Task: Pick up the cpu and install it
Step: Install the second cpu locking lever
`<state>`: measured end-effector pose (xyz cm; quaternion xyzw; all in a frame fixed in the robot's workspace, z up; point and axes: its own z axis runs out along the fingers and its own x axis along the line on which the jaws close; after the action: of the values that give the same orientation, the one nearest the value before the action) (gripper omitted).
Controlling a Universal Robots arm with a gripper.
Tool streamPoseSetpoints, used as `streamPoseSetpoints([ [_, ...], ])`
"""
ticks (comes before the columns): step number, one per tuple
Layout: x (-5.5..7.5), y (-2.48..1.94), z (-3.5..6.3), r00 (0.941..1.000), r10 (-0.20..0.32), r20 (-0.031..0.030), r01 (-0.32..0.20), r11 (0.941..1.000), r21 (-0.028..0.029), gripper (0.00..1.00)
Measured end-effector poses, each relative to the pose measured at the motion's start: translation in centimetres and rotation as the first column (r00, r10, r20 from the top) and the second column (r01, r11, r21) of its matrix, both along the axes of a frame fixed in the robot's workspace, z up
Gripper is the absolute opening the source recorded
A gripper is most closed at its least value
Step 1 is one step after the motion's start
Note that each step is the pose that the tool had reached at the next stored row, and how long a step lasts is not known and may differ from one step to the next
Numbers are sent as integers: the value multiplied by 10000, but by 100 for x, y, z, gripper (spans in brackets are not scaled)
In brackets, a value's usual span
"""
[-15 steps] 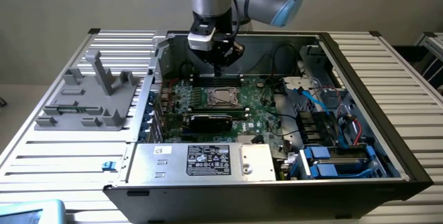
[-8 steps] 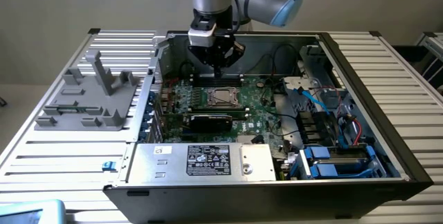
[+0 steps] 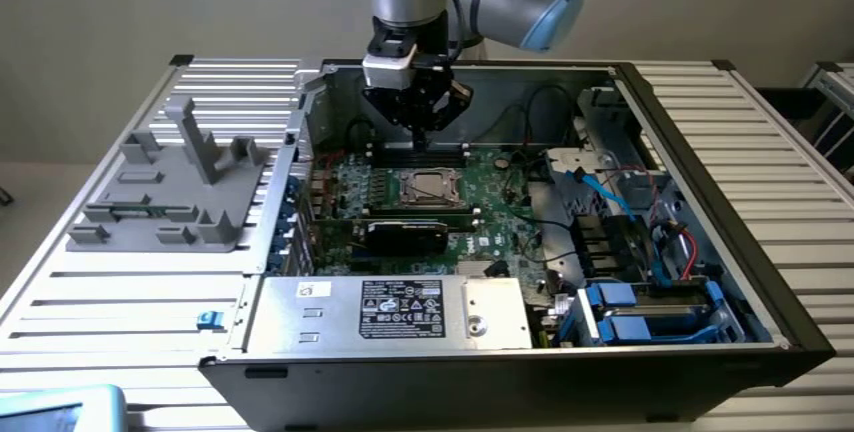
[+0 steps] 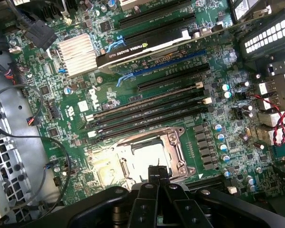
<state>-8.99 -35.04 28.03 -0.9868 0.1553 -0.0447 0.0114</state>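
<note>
The cpu [image 3: 427, 187], a dull silver square, lies flat inside the metal socket frame [image 3: 429, 173] on the green motherboard of the open computer case. In the wrist view the cpu [image 4: 141, 164] shines bright within the socket frame [image 4: 173, 147]. My gripper [image 3: 420, 138] hangs just above the socket, towards its far side, with clear air between it and the chip. The gripper [image 4: 156, 172] has its dark fingers pressed together and nothing between them. Part of the chip is hidden behind the fingers in the wrist view.
A black graphics card [image 3: 407, 232] sits in front of the socket, and long memory slots [image 4: 147, 111] run beside it. A silver labelled box [image 3: 400, 312] fills the case's front. Cables and blue drive bays [image 3: 641, 312] crowd the exterior view's right. A grey fixture [image 3: 174, 187] stands outside on the left.
</note>
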Motion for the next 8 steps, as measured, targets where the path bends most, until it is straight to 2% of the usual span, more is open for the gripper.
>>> streamPoseSetpoints([
  [8,0,-7,0,10000,0,0,0,10000,6,11],
])
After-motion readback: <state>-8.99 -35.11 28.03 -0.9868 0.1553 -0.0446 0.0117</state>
